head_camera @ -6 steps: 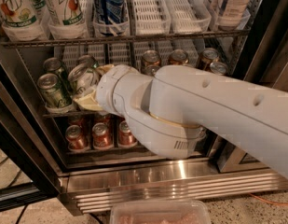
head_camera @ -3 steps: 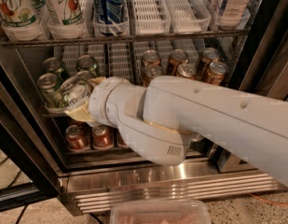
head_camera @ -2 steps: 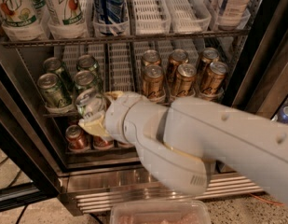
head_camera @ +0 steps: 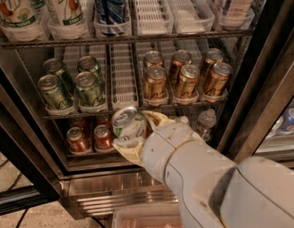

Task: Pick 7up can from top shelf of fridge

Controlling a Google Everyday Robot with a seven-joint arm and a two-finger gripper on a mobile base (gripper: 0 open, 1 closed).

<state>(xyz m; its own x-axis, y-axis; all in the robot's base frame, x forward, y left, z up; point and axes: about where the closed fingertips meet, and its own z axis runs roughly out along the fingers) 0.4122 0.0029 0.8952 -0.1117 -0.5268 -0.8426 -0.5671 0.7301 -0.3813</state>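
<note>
Two white 7up-marked cans (head_camera: 39, 4) stood at the left end of the top shelf (head_camera: 184, 33) of the fridge (head_camera: 113, 201), with a blue Pepsi can (head_camera: 110, 4) beside them. Green cans (head_camera: 70, 84) occupied the middle rack at left and red cans (head_camera: 89, 139) the rack beneath. The 7up can (head_camera: 127, 122), silver top tilted up and to the left, was off the shelf, held in front of the lower racks. The gripper (head_camera: 137, 134) was pinching it between cream fingers (head_camera: 158, 119). Bronze cans (head_camera: 184, 77) stood at right, above the white arm (head_camera: 208, 175).
</note>
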